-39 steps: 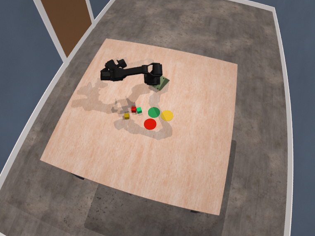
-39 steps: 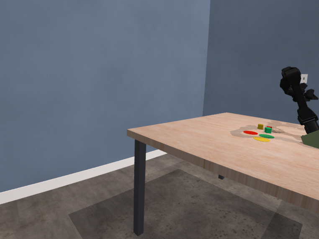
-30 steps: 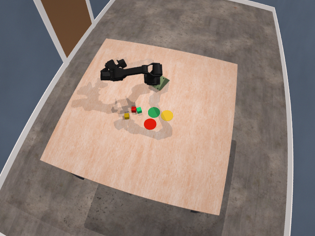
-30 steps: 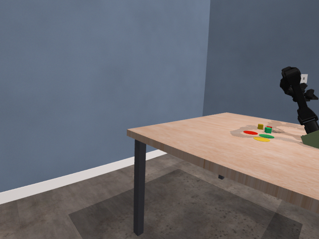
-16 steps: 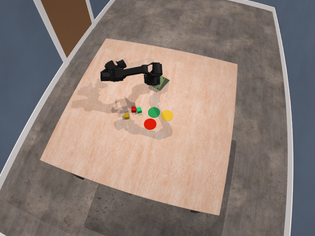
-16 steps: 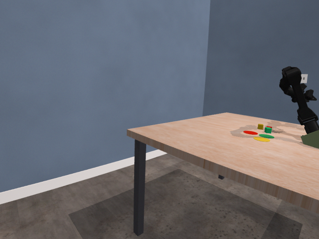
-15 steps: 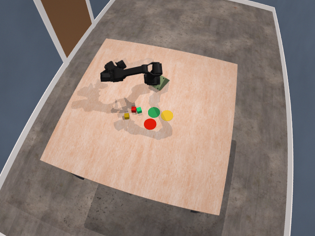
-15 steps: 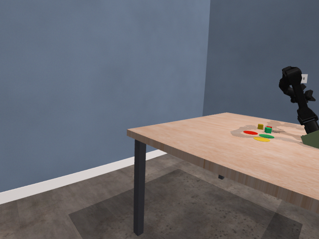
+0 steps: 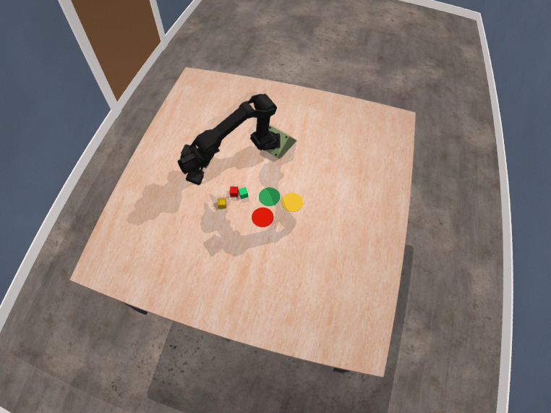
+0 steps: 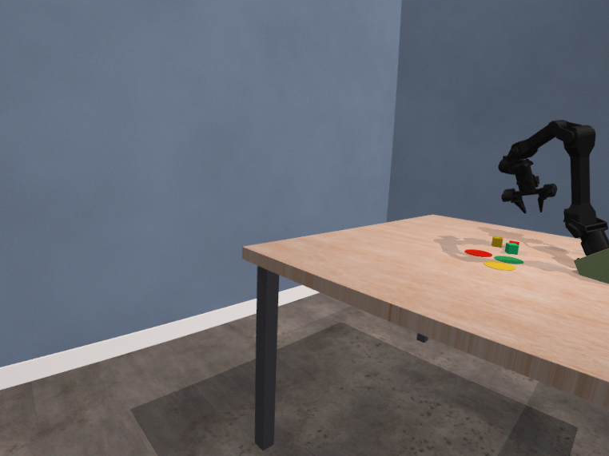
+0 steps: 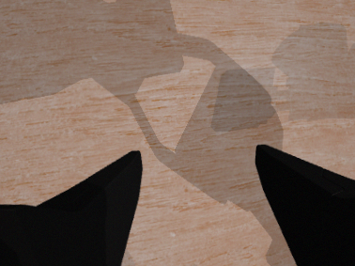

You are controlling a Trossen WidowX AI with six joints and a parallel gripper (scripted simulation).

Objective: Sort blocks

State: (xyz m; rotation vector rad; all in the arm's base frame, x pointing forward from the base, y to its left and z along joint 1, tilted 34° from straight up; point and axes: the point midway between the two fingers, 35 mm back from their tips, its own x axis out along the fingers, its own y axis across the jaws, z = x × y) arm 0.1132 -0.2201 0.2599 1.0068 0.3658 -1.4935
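Observation:
A yellow block (image 9: 221,202) (image 10: 496,241), a red block (image 9: 233,191) (image 10: 514,243) and a green block (image 9: 243,192) (image 10: 511,247) stand on the wooden table (image 9: 321,270) (image 10: 406,253), left of three flat circles: green circle (image 9: 269,196) (image 10: 508,259), yellow circle (image 9: 292,202) (image 10: 499,266) and red circle (image 9: 262,216) (image 10: 478,252). The red and green blocks touch or nearly touch. No block lies in a circle. My gripper (image 9: 194,177) (image 10: 529,204) (image 11: 198,157) is open and empty, pointing down, well above the table and up-left of the blocks. The wrist view shows only bare wood and shadows.
The arm's base sits on a green mount (image 9: 280,143) (image 10: 594,269) behind the circles. The table's front-left corner and a dark leg (image 10: 266,354) show in the exterior view. A brown door (image 9: 110,22) stands in the left wall.

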